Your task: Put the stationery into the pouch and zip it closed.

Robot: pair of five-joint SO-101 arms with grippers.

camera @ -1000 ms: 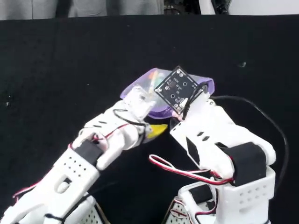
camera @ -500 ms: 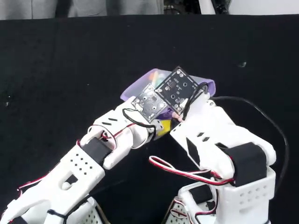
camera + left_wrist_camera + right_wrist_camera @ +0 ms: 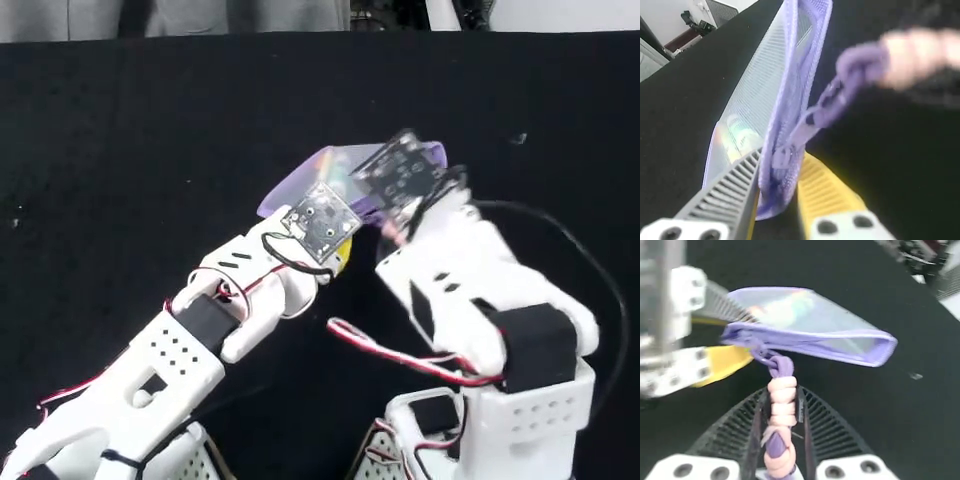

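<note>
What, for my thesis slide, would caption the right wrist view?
Right end effector grips the zipper cord of the purple pouch clamped by the left end effector.

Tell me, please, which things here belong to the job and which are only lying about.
Belong to the job:
purple pouch
its zip pull cord
left end effector, shut on the pouch
right end effector, shut on the cord

Only lying about:
black table
black cable
</note>
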